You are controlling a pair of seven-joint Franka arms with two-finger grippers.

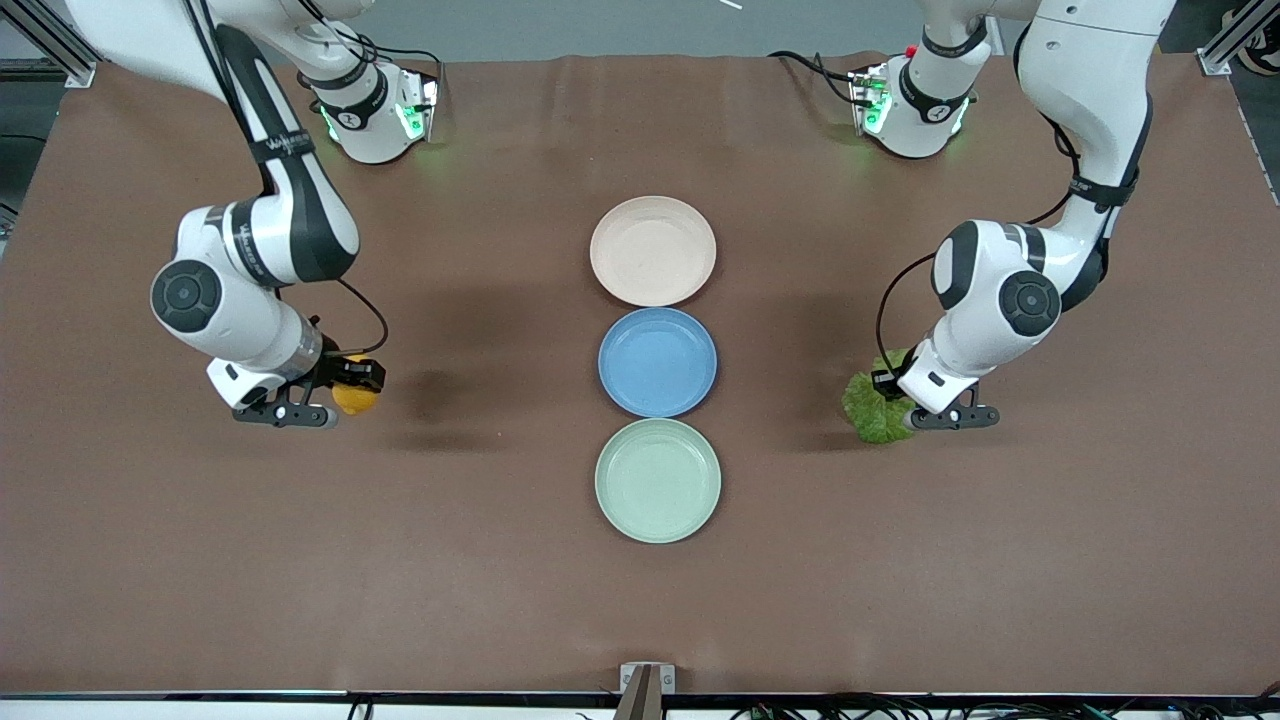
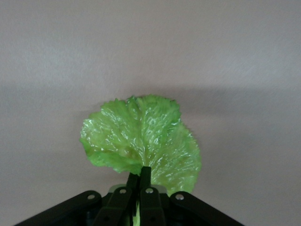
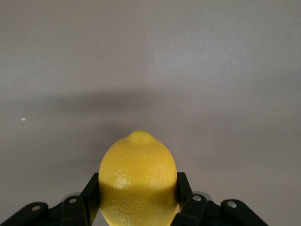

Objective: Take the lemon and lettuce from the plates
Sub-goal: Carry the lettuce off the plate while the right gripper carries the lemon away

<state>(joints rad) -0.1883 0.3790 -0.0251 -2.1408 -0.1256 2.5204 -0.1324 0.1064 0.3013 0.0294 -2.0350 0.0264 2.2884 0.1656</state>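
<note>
Right pincer [image 1: 345, 385], at the frame's left, is clamped on the lemon [image 1: 355, 397], whose long axis points out past the fingertips. Left pincer [image 1: 893, 395], at frame right, pinches the lettuce [image 1: 874, 408] by its stem edge. Both hang over bare brown surface [image 1: 300, 560], well apart from the plates [image 1: 653, 251] (all three empty, mid-frame column).

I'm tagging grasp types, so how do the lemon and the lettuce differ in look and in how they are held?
The lemon is a plump yellow oval; the lettuce is a flat, crinkled green leaf. The right gripper clamps the lemon across its sides, while the left gripper pinches only the lettuce's edge, leaving most of the leaf free. Both are held off the plates, over bare table.
</note>
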